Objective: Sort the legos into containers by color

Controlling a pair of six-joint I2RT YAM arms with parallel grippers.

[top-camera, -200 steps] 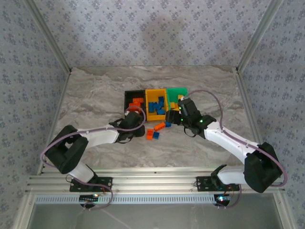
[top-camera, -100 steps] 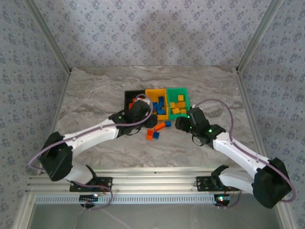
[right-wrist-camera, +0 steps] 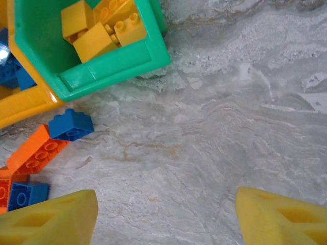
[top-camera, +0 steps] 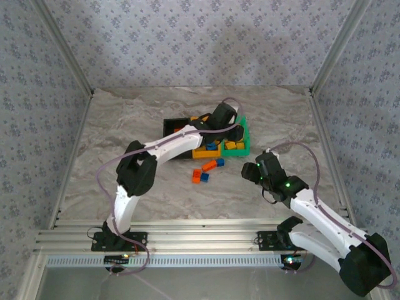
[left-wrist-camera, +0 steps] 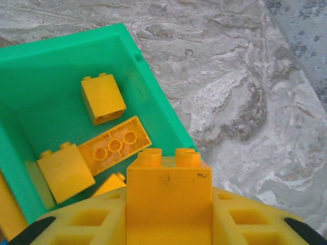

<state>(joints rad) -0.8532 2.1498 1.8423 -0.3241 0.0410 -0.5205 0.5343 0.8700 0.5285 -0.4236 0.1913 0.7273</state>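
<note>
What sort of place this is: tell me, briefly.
Probably a robot-lab test cell, not a home: marble-patterned tabletop, floral wallpaper panels boxing it in, slotted aluminium rail carrying the arm bases.

From above, the left arm (top-camera: 178, 142) covers much of the green bin (top-camera: 246, 139). At the left wrist, the gripped yellow brick (left-wrist-camera: 168, 199) hides part of 1 loose yellow lego (left-wrist-camera: 108, 186) inside that bin. Near the green bin at the right wrist, 1 orange-red brick (right-wrist-camera: 4, 189) is cut by the edge.
</note>
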